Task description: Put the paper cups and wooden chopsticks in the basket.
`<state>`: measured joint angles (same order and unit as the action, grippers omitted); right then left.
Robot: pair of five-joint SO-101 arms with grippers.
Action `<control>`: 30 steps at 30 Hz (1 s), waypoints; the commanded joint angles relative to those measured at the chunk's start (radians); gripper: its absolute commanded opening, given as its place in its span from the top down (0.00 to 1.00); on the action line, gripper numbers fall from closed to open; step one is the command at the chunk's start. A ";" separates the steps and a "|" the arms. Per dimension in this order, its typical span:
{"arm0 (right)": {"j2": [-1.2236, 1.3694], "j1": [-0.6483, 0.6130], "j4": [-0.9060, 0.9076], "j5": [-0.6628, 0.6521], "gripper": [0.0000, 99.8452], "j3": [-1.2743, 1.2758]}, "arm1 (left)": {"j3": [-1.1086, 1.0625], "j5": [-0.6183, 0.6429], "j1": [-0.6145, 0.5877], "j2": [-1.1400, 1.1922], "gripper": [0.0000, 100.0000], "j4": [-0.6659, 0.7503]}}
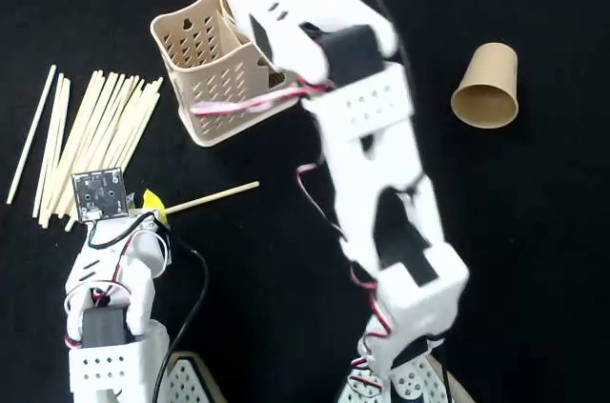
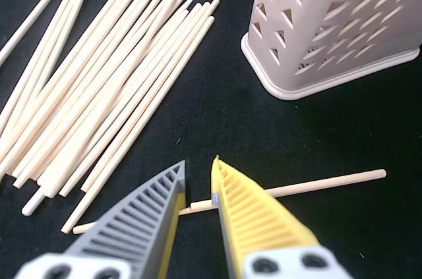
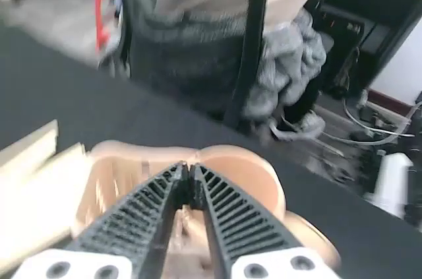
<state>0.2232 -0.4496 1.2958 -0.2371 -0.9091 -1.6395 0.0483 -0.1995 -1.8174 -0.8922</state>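
Observation:
A beige perforated basket (image 1: 212, 65) stands at the back of the black table. My right arm (image 1: 367, 136) stretches over it, and my right gripper (image 3: 190, 177) is shut above blurred tan rounded shapes (image 3: 241, 170); I cannot tell cup from basket rim. A paper cup (image 1: 486, 87) lies on its side at the far right. Several wooden chopsticks (image 1: 91, 141) lie fanned out at the left. My left gripper (image 2: 198, 167) is slightly open just above a single chopstick (image 2: 330, 181), which runs crosswise under both fingertips. The basket (image 2: 330, 28) stands just beyond it.
The single chopstick (image 1: 214, 195) lies between the pile and the right arm's base. A red and white cable (image 1: 243, 106) drapes across the basket's front. The table's black cloth (image 1: 534, 260) is bare but for the paper cup to the right of the right arm.

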 commanded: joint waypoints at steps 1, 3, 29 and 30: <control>-0.162 -0.009 0.307 -0.345 0.95 -0.015 | 0.010 -0.002 -0.004 -0.005 0.92 0.017; -0.219 0.018 0.450 -0.457 0.92 -0.015 | 0.010 -0.002 -0.004 -0.005 0.92 0.017; -0.570 0.868 -1.200 -1.112 0.73 1.839 | 0.010 -0.002 -0.002 -0.005 0.92 0.015; -0.524 0.870 -1.252 -1.088 0.73 1.836 | 0.010 -0.002 -0.002 -0.005 0.92 0.015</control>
<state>-0.3721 0.4005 0.3690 -1.3740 0.8830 -1.6395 0.0483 -0.1995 -1.8174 -0.8922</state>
